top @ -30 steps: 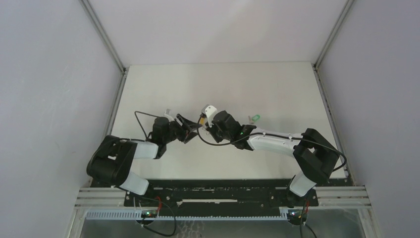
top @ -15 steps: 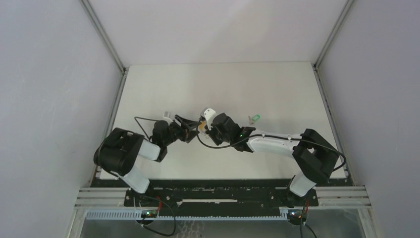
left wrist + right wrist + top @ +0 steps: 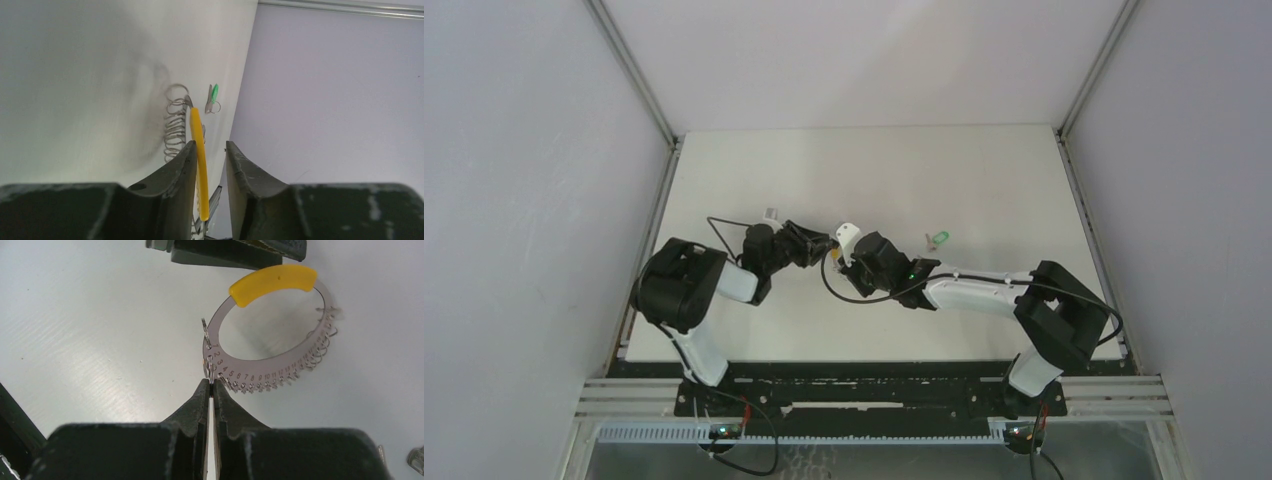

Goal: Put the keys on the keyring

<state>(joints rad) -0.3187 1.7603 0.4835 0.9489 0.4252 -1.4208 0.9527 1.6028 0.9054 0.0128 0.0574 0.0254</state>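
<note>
The keyring [image 3: 260, 375] is a flat grey numbered ring with a yellow section [image 3: 272, 280] and several small wire clasps along its rim. My right gripper [image 3: 212, 381] is shut on a clasp at the rim near the numbers 2 and 3, and I cannot tell if a key is in it. My left gripper [image 3: 210, 145] is open, its jaws on either side of the yellow section [image 3: 198, 140], which touches one finger. The green key [image 3: 939, 238] lies on the table beyond, also seen in the left wrist view [image 3: 214, 95]. The orange key is hidden. Both grippers [image 3: 822, 243] [image 3: 842, 262] meet mid-table.
The white table [image 3: 924, 170] is walled by grey panels on the left, right and back. The left arm's black cable [image 3: 719, 222] loops beside its wrist. The left gripper's fingers [image 3: 225, 252] sit at the top of the right wrist view.
My left gripper has swung up and to the right, away from the near edge, and now straddles the ring's yellow section. My right gripper has shifted slightly with the ring.
</note>
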